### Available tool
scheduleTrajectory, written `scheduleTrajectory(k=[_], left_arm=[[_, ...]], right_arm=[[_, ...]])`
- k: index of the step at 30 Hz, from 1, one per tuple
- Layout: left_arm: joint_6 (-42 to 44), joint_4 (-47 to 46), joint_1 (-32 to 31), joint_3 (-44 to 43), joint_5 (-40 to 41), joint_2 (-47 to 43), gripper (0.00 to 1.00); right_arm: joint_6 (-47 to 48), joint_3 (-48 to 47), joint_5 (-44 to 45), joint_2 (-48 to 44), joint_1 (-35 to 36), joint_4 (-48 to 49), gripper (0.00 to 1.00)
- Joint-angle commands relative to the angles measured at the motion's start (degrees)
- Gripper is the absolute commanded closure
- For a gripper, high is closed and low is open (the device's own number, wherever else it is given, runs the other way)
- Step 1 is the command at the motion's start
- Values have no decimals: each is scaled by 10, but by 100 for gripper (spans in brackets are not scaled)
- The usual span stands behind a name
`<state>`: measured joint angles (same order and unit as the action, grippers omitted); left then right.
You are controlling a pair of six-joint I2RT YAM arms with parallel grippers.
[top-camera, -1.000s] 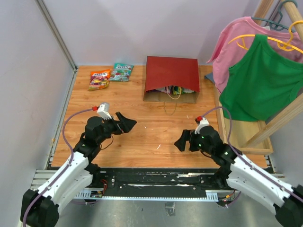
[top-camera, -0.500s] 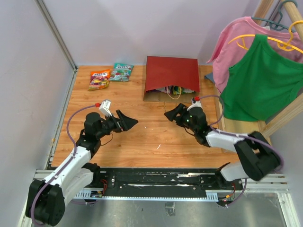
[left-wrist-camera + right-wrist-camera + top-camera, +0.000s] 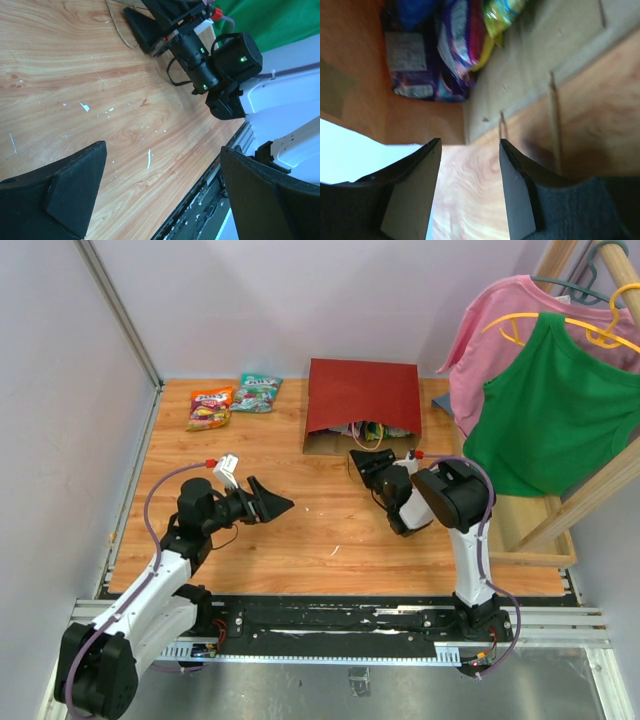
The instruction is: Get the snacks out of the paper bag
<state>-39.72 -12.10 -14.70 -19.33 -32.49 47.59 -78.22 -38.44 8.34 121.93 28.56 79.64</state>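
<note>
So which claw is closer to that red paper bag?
Right. The right claw sits at the mouth of the paper bag; the left claw hangs well short of it.

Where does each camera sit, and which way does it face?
Top external: above, behind the arms, looking down at the table; both arms show.
Left wrist: on the left arm, facing the right arm; own fingers below.
Right wrist: facing snacks inside the paper bag; own fingers below.
Shared: top and left wrist both show the right arm.
</note>
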Motion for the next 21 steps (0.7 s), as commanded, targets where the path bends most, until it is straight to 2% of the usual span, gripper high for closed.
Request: scheduleTrajectory(k=[1, 10, 16, 21], left_arm=[[16, 25, 5, -22, -19, -19, 0], [18, 18, 5, -29, -36, 1, 0], [11, 1, 5, -24, -45, 19, 0], [8, -5, 5, -23, -49, 26, 0]], right_arm=[[-42, -41, 84, 31, -6, 91, 48], [-73, -125, 129, 90, -6, 73, 50], [-85, -107, 184, 45, 1, -41, 50], [-99, -122, 201, 37, 3, -96, 50]])
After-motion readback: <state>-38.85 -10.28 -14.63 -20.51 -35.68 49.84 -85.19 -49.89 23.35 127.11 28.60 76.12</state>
